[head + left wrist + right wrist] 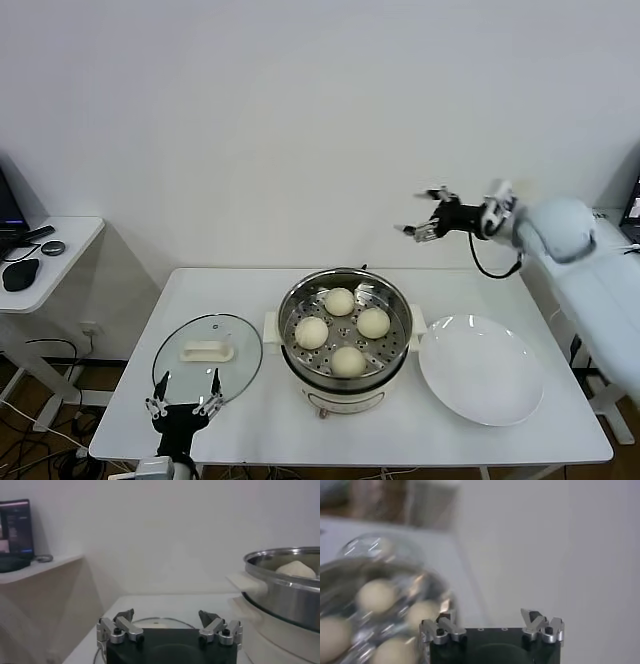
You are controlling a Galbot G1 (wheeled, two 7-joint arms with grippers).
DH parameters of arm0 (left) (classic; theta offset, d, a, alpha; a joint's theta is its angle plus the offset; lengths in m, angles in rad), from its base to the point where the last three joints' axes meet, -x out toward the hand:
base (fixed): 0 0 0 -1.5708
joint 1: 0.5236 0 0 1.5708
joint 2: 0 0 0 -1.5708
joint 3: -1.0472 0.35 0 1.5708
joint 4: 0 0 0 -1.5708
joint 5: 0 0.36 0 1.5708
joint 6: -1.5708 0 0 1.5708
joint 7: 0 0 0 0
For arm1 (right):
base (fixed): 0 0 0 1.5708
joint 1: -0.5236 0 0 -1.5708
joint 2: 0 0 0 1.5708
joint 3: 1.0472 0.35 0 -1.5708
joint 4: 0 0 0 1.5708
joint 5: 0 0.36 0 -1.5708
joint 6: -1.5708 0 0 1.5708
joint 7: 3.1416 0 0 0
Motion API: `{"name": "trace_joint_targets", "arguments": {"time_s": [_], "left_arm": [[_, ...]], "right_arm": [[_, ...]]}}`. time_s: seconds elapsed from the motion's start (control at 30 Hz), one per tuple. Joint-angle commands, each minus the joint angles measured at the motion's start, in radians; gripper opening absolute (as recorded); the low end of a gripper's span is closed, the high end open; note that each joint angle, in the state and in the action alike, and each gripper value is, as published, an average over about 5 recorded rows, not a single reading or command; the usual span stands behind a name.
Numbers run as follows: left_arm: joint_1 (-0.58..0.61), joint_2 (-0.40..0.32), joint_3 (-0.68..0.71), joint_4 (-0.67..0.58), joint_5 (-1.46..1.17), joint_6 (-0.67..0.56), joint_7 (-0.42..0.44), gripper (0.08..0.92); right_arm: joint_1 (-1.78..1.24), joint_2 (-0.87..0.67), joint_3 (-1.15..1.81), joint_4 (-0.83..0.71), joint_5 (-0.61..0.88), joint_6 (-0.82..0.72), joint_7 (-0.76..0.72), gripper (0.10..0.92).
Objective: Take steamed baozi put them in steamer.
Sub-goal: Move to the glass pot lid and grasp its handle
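Several cream-white steamed baozi [340,301] [376,595] lie on the perforated tray inside the shiny steel steamer [391,338] at the table's middle. One baozi [296,569] shows above the steamer's rim [280,587] in the left wrist view. My right gripper [424,213] hangs open and empty in the air, high above and behind the steamer's right side. In its own wrist view the right gripper [491,616] holds nothing. My left gripper [184,391] [166,616] is parked open at the table's front left, over the near edge of the glass lid.
A round glass lid with a white handle [206,351] lies flat to the left of the steamer. A flat white plate [482,370] sits bare at the right. A side desk [62,240] with a mouse stands at far left.
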State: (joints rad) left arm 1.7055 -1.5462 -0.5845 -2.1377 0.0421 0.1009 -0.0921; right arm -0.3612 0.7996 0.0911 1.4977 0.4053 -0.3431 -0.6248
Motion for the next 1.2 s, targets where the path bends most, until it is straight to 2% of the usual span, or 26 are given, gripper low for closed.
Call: {"name": "trace_joint_targets", "arguments": {"time_s": [0.03,0.17,0.27,0.4,0.5,0.6,0.73,0.9,1.2], "left_arm": [[-0.078,0.035,-0.062,0.042,0.093,-0.022,0.014,0.823],[-0.138,0.054,-0.106,0.093,0.195,-0.021,0.028,0.823],[-0.180,0.080,-0.125,0.125,0.373,0.002,0.038,0.823],[-0.214,0.153,-0.123,0.182,0.806,-0.028,0.018,0.823],[-0.205,0.226,-0.104,0.235,1.218,-0.111,-0.046,0.823],[-0.185,0.310,-0.070,0.272,1.446,-0.167,-0.102,0.823],[-0.228,0.359,-0.031,0.351,1.555,-0.176,-0.118,0.823],[-0.315,0.360,-0.013,0.481,1.506,-0.118,-0.154,0.823],[-0.338,0.349,0.016,0.556,1.401,-0.110,-0.116,0.823]], "right_arm": [[-0.687,0.280,0.675,0.128,0.090,0.249,0.479,0.823],[-0.829,0.389,0.711,0.157,0.081,0.318,0.528,0.823],[-0.896,0.433,0.712,0.180,0.080,0.341,0.545,0.823],[-0.931,0.463,0.694,0.215,0.070,0.336,0.552,0.823],[-0.938,0.467,0.681,0.230,0.060,0.331,0.553,0.823],[-0.947,0.465,0.676,0.233,0.044,0.336,0.555,0.823],[-0.955,0.471,0.674,0.232,0.035,0.342,0.559,0.823],[-0.964,0.481,0.667,0.235,0.022,0.339,0.563,0.823],[-0.964,0.487,0.662,0.231,0.001,0.340,0.567,0.823]]}}
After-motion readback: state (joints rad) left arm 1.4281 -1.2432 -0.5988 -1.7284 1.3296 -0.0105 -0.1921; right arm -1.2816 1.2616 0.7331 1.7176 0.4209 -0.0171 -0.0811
